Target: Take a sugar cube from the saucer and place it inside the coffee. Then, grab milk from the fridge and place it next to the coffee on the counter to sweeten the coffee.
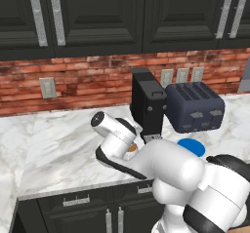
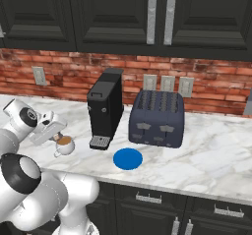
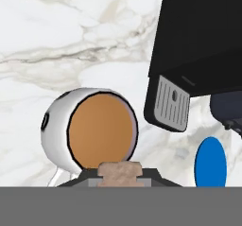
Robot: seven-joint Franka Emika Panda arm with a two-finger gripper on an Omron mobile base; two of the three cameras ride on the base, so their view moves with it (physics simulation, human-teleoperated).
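My gripper (image 3: 119, 177) is shut on the sugar cube (image 3: 119, 171), a tiny tan block held just above the near rim of the coffee (image 3: 90, 130). The coffee is a white cup of brown liquid on the counter (image 2: 211, 150). In the right base view the gripper (image 2: 57, 135) hangs just left of and above the coffee (image 2: 64, 144). The blue saucer (image 2: 128, 159) lies bare to the right, in front of the coffee machine. In the left base view my arm hides most of the coffee (image 1: 132, 148), and the saucer (image 1: 191, 146) shows past my elbow. The milk and the fridge are out of view.
A tall black coffee machine (image 2: 106, 106) stands right behind the cup, with its drip tray (image 3: 172, 103) close by. A dark blue toaster (image 2: 157, 118) sits to its right. A brick wall with outlets and black upper cabinets lie behind.
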